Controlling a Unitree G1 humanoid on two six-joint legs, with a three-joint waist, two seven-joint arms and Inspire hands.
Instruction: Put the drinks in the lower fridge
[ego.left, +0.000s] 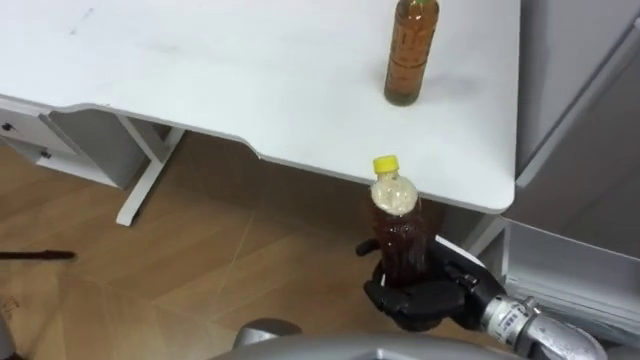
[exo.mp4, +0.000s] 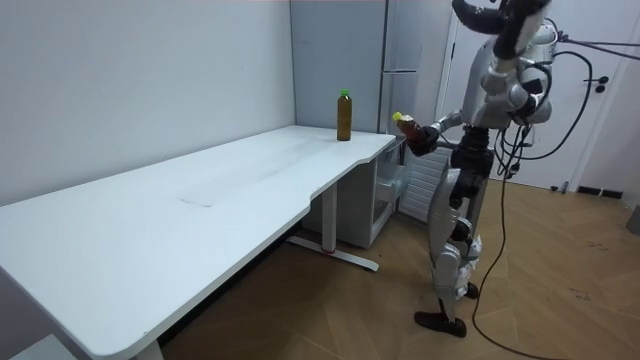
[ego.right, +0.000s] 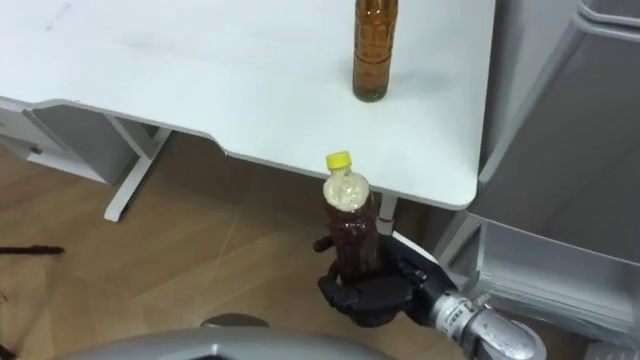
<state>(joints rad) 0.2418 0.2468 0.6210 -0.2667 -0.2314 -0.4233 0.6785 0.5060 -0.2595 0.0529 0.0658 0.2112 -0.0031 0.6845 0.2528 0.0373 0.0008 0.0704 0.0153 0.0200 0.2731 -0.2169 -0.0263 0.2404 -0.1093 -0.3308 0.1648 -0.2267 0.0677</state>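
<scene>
Clearance check, right hand (ego.left: 415, 300) wrapped round yellow-capped bottle (ego.left: 400, 225).
Desk (ego.left: 250, 90) edge and rounded corner close at 12 o'clock; second bottle (ego.left: 410, 50) upright on top, further out at 12. Fridge (ego.left: 580, 110) blocks 1 to 3 o'clock, narrow gap to desk. Open floor (ego.left: 200, 260) from 8 to 10 o'clock; desk leg (ego.left: 150, 172) at 10. Under the desk, open between leg and corner.

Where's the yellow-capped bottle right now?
The yellow-capped bottle is tilted in the right hand, low in the eye views, just off the edge of the white table, near the other bottle standing on it.
</scene>
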